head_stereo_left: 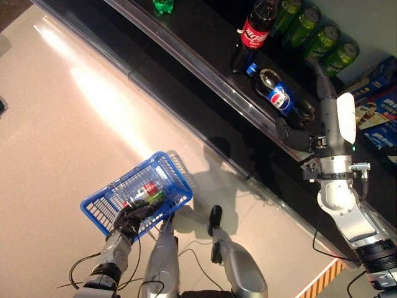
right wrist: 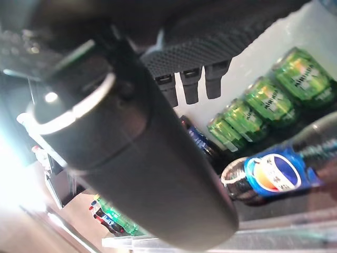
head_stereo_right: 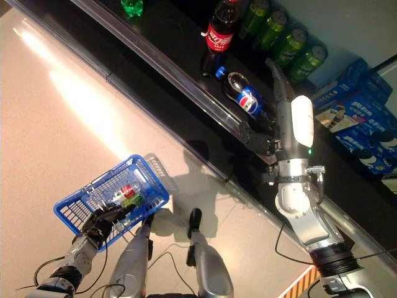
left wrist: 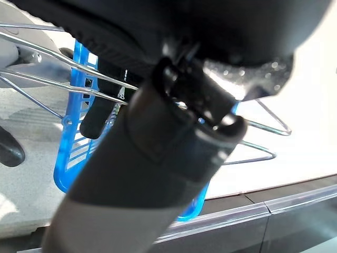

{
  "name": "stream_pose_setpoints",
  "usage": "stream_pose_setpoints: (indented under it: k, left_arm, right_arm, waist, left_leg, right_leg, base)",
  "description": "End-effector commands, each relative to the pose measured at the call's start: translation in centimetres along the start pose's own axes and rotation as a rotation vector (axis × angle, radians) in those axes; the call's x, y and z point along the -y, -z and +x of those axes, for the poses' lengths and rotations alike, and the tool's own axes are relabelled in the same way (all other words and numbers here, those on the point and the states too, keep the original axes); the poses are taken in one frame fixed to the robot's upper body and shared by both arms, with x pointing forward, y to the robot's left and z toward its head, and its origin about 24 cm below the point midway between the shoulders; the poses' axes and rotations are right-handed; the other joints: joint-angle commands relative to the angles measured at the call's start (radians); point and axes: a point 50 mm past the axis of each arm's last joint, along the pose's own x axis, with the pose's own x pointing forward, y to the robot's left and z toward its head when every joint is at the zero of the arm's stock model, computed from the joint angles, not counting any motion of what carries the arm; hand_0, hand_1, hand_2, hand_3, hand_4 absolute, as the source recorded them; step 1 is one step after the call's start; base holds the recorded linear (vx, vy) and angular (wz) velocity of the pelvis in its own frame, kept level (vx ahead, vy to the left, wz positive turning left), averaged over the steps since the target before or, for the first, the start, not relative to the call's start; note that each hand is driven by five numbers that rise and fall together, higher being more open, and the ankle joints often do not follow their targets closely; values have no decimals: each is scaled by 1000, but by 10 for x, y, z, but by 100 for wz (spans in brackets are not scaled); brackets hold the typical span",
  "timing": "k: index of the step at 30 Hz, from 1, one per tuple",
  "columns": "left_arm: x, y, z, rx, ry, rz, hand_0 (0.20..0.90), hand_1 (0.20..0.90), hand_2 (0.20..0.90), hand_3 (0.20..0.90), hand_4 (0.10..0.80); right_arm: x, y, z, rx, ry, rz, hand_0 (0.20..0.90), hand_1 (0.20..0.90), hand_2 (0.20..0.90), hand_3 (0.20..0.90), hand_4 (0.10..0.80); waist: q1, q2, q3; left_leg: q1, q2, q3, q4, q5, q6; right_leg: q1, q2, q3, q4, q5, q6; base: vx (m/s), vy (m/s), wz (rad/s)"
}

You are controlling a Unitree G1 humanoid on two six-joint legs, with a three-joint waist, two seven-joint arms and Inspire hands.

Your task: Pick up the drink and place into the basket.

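Observation:
A blue-labelled cola bottle (head_stereo_left: 279, 96) lies on its side on the dark shelf (head_stereo_left: 186, 25). My right hand (head_stereo_left: 308, 140) is open right beside it, with straight fingers (head_stereo_left: 319, 77) reaching past the bottle's base and the thumb (head_stereo_left: 289, 133) below it. In the right wrist view the bottle (right wrist: 274, 174) lies past the thumb and is not held. My left hand (head_stereo_left: 131, 218) is shut on the wire handles of the blue basket (head_stereo_left: 102, 208), which hangs low at the left. A red drink and a green drink (head_stereo_left: 149, 189) lie in it.
A red-labelled cola bottle (head_stereo_left: 256, 28) stands behind the lying one. Green cans (head_stereo_left: 313, 34) stand in a row at the back of the shelf, with blue boxes (head_stereo_left: 378, 105) to their right. A clear rail (head_stereo_left: 205, 68) runs along the shelf's front edge. A green bottle (head_stereo_left: 163, 6) stands further along.

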Motion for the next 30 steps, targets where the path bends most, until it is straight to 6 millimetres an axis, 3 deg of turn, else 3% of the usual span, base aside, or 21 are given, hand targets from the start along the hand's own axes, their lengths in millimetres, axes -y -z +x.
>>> stream_pose_setpoints:
  k: [1,17,30]
  left_arm:
    - [-33,-13,-16,88,-2,86,300,300,300,200,100]
    - [-50,-16,-22,30,-7,159,300,300,300,200,100]
    - [-46,-24,-18,33,13,185,300,300,300,200,100]
  right_arm:
    - [44,-28,28,173,186,-28,900,900,900,900,800]
    - [41,-6,42,14,16,-88,900,900,900,900,800]
    - [17,11,47,-139,-105,78,900,900,900,900,800]
  waist:
    - [13,-15,-99]
    - [58,-29,-124]
    - [73,-27,-125]
  left_leg:
    - [-41,-20,39,192,-154,26]
    - [-7,-16,20,193,-157,14]
    - [-9,-15,5,181,-151,5]
  right_leg:
    - [27,-37,27,105,-90,109]
    - [86,-41,0,81,-88,118]
    - [80,-46,-18,82,-90,120]
  base:
    - [68,-21,-1]
    - [64,-26,1]
    - [5,-11,5]
